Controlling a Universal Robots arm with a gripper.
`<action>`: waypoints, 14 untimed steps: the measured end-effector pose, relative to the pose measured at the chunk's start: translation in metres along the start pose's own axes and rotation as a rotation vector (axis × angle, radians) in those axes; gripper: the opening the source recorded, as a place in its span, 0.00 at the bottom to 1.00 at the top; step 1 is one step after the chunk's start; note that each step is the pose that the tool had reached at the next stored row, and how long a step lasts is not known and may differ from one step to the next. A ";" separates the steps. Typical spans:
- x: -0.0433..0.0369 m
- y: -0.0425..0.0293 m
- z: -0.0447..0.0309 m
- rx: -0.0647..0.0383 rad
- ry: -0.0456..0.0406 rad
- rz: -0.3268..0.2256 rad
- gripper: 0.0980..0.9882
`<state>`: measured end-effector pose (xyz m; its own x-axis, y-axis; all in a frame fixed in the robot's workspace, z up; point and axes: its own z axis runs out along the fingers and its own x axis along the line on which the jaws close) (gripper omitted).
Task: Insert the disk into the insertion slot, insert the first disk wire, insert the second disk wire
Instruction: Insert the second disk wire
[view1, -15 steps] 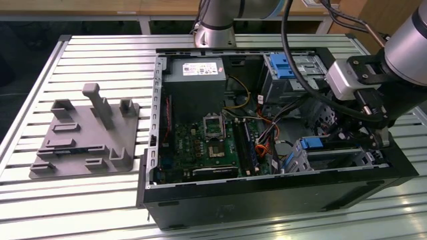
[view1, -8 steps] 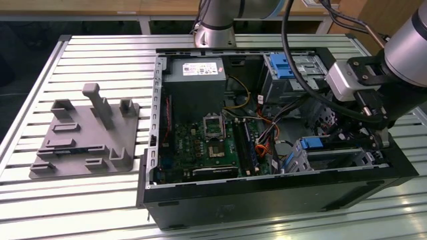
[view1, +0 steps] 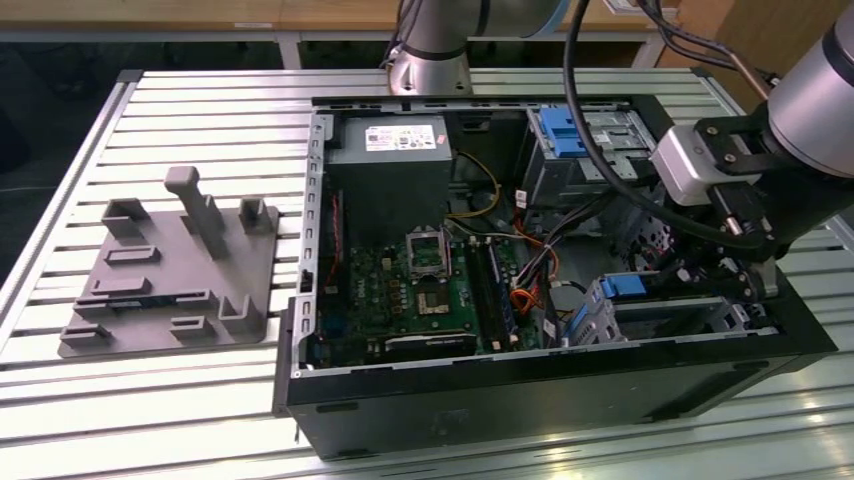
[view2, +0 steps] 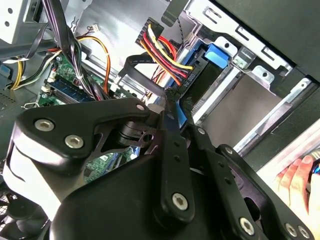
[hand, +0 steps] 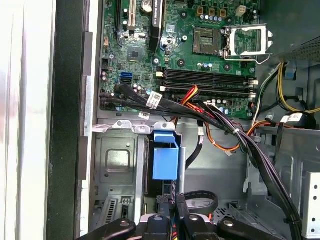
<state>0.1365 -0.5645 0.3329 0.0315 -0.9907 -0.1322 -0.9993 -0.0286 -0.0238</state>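
Gripper: black linkage fingers pressed together on a black flat wire connector, seen in the second wrist view; also visible in the first wrist view and, lowered into the open computer case, in the exterior view.

Just ahead of the fingertips: the disk, with its bright blue carrier, seated in the insertion slot, a silver sheet-metal cage; in the second wrist view the blue carrier lies against the cage's rail.

Beside the fingertips: a power cable bundle of red, yellow and black wires ending in a black plug at the disk's edge.

Beyond the slot: green motherboard with memory slots and an empty processor socket; black cables cross over it.

Farther: grey power supply; upper drive bay with blue latch.

Outside the case, well apart: grey fixture plate on the slatted table.

At the second wrist view's edge: a person's hand.
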 end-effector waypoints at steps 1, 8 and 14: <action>0.0000 0.0000 0.0001 0.000 0.0000 0.000 0.11; 0.0002 0.0000 0.0014 0.000 -0.0001 0.000 0.11; 0.0007 0.0001 0.0031 0.000 0.0000 0.000 0.11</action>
<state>0.1365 -0.5648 0.3298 0.0314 -0.9907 -0.1322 -0.9993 -0.0285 -0.0237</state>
